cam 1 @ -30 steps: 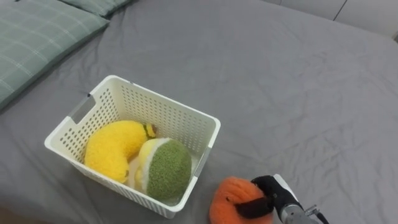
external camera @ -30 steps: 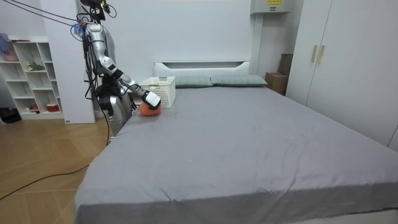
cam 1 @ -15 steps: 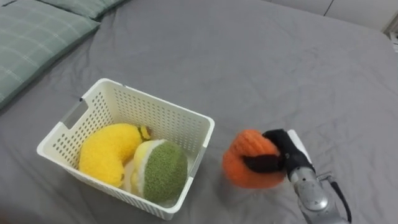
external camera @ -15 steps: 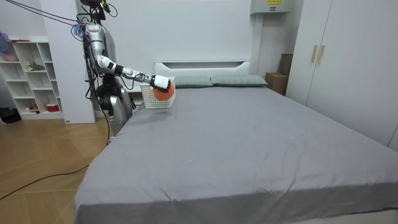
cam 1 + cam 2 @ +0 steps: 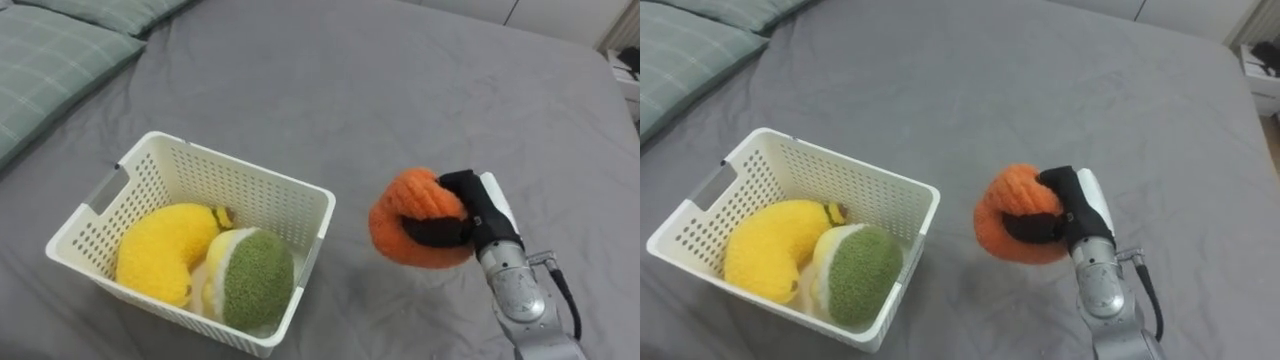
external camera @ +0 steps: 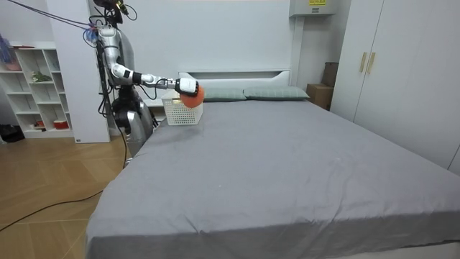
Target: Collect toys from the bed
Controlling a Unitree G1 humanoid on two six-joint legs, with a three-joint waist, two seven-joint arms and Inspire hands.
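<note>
Right robot hand (image 5: 462,212) curled round orange plush toy (image 5: 412,222), beside basket (image 5: 255,190)

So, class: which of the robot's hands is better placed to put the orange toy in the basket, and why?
Right. The right hand is curled round the orange plush toy, holding it above the bed, just right of the white basket.

- The robot is standing upright, holding its right arm stretched out roughly level before it.
- Its right hand (image 5: 487,212) is gripping an orange plush toy (image 5: 398,228), dark fingers (image 5: 432,232) curling round it.
</note>
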